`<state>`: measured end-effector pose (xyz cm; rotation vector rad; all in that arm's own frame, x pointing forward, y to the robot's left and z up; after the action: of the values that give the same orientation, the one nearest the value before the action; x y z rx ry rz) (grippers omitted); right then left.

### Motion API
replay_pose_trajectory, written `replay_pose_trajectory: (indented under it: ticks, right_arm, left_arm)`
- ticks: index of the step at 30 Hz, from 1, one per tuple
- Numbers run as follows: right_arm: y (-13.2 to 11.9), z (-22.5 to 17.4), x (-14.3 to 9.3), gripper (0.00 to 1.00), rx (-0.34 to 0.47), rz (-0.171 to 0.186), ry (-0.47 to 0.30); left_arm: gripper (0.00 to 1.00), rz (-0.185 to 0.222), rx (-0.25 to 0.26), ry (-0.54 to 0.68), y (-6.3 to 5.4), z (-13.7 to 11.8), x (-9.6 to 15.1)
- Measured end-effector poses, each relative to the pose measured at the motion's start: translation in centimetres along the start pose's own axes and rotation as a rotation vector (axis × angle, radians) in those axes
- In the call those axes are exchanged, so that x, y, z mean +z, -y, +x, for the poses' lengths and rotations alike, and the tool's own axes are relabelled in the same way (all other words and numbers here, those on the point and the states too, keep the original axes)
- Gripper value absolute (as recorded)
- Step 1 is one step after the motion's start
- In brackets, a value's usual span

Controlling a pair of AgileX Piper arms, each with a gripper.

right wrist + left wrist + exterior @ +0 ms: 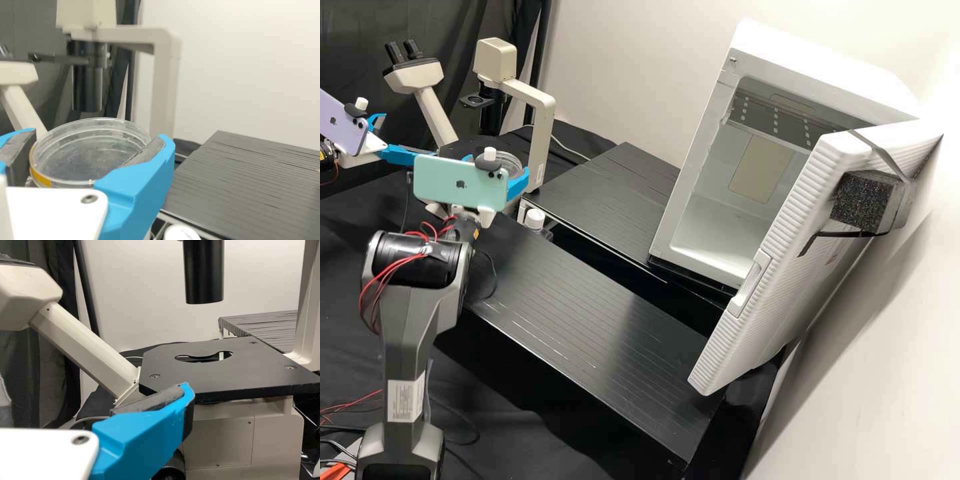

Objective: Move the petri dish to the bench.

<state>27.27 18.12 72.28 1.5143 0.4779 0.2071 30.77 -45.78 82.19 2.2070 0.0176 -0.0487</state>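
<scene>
In the high view my right gripper (499,167) is at the microscope's near side, the clear petri dish (511,162) partly hidden behind its phone. Seen from the right wrist, that gripper (99,137) is shut on the round dish (90,157), held about level between both blue fingers, with a yellow mark on its rim. My left gripper (403,137) stands open at the upper left of the high view. The left wrist view has this gripper (92,390) beside the black microscope stage, one finger visible. The black slatted bench (587,313) lies right of the right arm.
The microscope (537,107) stands behind the right gripper. A white-capped bottle (535,219) is beside the rear slatted platform (607,193). At the right, the white incubator (733,153) has its door (780,267) swung out over the bench's far end.
</scene>
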Motion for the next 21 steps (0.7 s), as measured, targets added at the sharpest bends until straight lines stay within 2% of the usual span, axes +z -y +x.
replay_pose_trajectory:
  ticks: [3,6,10,15,21]
  right_arm:
    - [-0.8,-2.7,0.8,0.00,0.046,-0.009,-0.011]
    - [-1.6,-5.3,1.9,0.00,0.075,0.003,0.012]
    - [-2.2,-8.1,3.0,0.00,0.071,0.003,0.042]
    - [-2.5,-11.7,4.9,0.00,0.050,-0.008,0.107]
    - [-3.3,-15.1,7.1,0.00,0.071,0.004,0.202]
  left_arm:
    - [1.00,0.000,0.000,0.000,0.0,0.0,0.0]
    - [1.00,0.000,0.000,0.000,0.0,0.0,0.0]
    - [1.00,0.000,0.000,0.000,0.0,0.0,0.0]
    - [1.00,0.000,0.000,0.000,0.0,0.0,0.0]
    - [1.00,0.000,0.000,0.000,0.0,0.0,0.0]
